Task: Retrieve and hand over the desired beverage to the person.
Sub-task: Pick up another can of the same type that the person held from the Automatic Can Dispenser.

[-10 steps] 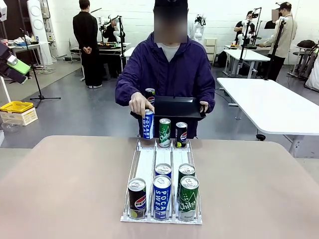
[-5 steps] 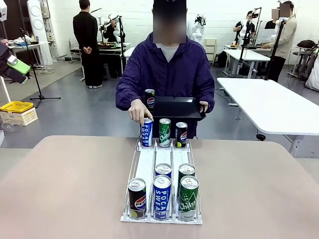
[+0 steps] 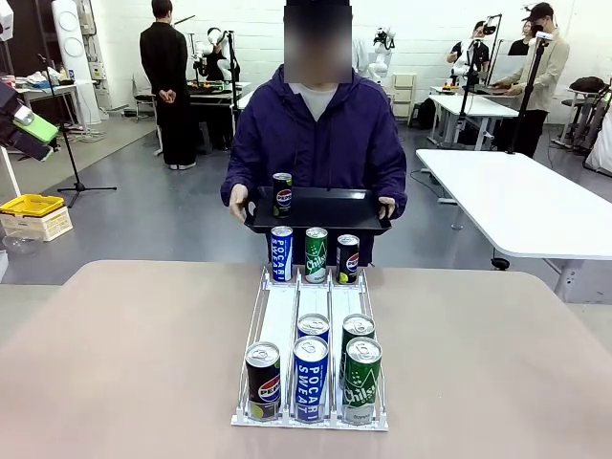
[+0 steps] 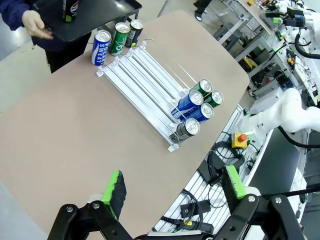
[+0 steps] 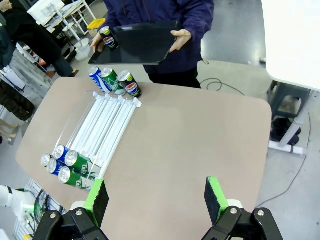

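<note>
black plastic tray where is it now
Front view, centre: the person holds the black plastic tray beyond the table's far edge, above three standing cans.

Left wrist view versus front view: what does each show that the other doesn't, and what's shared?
Left wrist view: a red button on a yellow box below the edge of the table. Front view: a person in black standing behind, and a yellow crate on the floor. Both: the left gripper, the can rack, five cans at its near end, three cans at its far end, and the black tray carrying a Pepsi can.
</note>
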`<state>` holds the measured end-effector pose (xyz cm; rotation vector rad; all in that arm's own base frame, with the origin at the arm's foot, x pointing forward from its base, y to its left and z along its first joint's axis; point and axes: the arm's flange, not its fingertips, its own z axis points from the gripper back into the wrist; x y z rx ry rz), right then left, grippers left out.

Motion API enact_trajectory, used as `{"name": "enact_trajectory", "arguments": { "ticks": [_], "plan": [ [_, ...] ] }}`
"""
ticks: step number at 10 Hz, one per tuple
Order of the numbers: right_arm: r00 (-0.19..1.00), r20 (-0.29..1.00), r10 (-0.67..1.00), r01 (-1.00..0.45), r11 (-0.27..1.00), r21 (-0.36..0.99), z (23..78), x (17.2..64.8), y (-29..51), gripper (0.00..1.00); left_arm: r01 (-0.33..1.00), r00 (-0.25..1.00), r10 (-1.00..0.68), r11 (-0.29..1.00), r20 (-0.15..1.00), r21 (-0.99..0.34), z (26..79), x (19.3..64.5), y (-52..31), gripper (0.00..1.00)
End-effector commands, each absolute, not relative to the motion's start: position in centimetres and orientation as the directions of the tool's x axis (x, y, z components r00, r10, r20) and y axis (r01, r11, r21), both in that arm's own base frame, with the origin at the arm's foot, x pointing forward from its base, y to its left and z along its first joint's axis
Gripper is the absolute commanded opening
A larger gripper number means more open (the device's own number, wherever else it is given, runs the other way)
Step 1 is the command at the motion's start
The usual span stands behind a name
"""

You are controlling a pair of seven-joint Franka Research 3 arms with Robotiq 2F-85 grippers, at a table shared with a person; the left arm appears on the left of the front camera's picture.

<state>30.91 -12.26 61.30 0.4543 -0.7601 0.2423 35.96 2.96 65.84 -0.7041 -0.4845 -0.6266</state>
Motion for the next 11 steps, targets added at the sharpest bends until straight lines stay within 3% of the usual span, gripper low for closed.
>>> {"name": "enact_trajectory", "arguments": {
  "ticks": [1, 2, 4, 6, 7, 9, 11],
  "plan": [
    [0.698, 0.714, 0.049, -0.39, 0.863, 0.322, 61.2, 31.1, -12.3, 1.0, 0.686, 0.702, -0.405, 0.607, 0.586, -0.402, 66.9, 35.9, 0.8, 1.0],
    [0.698, 0.714, 0.049, -0.39, 0.863, 0.322, 61.2, 31.1, -12.3, 1.0, 0.683, 0.705, -0.44, 0.634, 0.556, -0.363, 68.3, 35.8, -2.0, 1.0],
    [0.698, 0.714, 0.049, -0.39, 0.863, 0.322, 61.2, 31.1, -12.3, 1.0, 0.458, 0.84, -0.287, 0.83, 0.461, -0.318, 69.9, 36.3, -12.1, 1.0],
    [0.698, 0.714, 0.049, -0.39, 0.863, 0.322, 61.2, 31.1, -12.3, 1.0, 0.341, 0.923, -0.285, 0.918, 0.257, -0.205, 67.2, 36.4, -22.7, 1.0],
    [0.698, 0.714, 0.049, -0.39, 0.863, 0.322, 61.2, 31.1, -12.3, 1.0, 0.261, 0.955, -0.223, 0.946, 0.197, -0.194, 65.3, 36.7, -26.7, 1.0],
    [0.698, 0.714, 0.049, -0.39, 0.863, 0.322, 61.2, 31.1, -12.3, 1.0, 0.226, 0.973, -0.218, 0.967, 0.077, -0.114, 60.1, 36.2, -32.9, 1.0],
    [0.698, 0.714, 0.049, -0.39, 0.863, 0.322, 61.2, 31.1, -12.3, 1.0, 0.188, 0.981, -0.177, 0.968, 0.078, -0.169, 57.2, 36.7, -35.9, 1.0]
  ]
}}
